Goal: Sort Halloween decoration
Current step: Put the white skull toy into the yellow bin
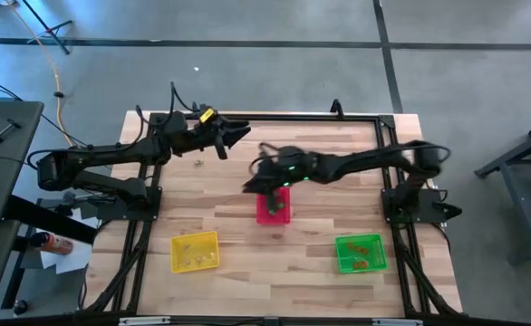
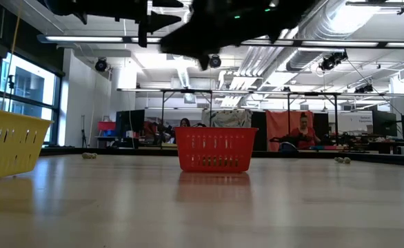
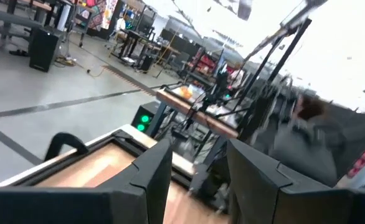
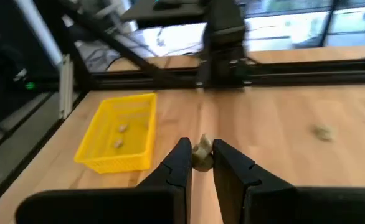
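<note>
1. right jaws point(image 4: 201, 163) clamped on a tiny yellowish trinket point(image 4: 202, 152), held up off the tabletop point(image 1: 275, 244), hovering right over the red basket point(image 1: 273, 208) mid-table.
2. left jaws point(image 3: 198, 177) spread apart, nothing in them, parked up near the back edge, pointing out at the room.
3. yellow basket point(image 1: 196, 251) at front left with a couple of small pale trinkets point(image 4: 121, 135) inside.
4. green basket point(image 1: 361, 254) at front right with little orange bits point(image 1: 363, 246) in it.
5. one loose trinket point(image 1: 198, 163) sitting on the tabletop near the left arm, another loose one point(image 4: 322, 131) farther off on the wood.
6. people at desks in the room behind, blurry.
</note>
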Available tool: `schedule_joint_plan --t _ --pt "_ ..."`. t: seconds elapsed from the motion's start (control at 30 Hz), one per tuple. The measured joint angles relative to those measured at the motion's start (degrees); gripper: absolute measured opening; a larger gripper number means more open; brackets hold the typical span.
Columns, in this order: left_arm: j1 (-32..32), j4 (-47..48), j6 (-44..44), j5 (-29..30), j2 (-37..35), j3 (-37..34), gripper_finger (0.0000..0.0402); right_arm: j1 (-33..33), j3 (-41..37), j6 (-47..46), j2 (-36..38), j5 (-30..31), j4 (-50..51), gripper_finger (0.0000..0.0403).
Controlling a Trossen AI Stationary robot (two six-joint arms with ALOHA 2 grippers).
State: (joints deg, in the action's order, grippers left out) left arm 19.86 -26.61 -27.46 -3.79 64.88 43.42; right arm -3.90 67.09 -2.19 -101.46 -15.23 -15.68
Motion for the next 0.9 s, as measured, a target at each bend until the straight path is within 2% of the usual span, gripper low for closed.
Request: schedule_joint_plan --t 0.23,0.47,0.7,0.9 --pt "0.00 -4.47 -2.98 -0.15 0.00 0.00 0.0145 3.20 14.95 0.89 -16.18 -7.67 0.18 0.0035" --pt "0.00 -6.77 -2.98 -0.14 -0.01 0.00 0.0145 6.25 25.07 0.73 -27.73 -12.10 0.46 0.0035" --pt "0.00 -6.69 -3.00 -0.13 0.00 0.00 0.0145 9.52 32.29 -1.94 -36.30 -12.23 0.65 0.0035" --pt "0.00 -6.67 -3.96 -0.13 0.00 0.00 0.0145 11.04 36.47 -2.87 -39.12 -12.30 0.46 0.0035"
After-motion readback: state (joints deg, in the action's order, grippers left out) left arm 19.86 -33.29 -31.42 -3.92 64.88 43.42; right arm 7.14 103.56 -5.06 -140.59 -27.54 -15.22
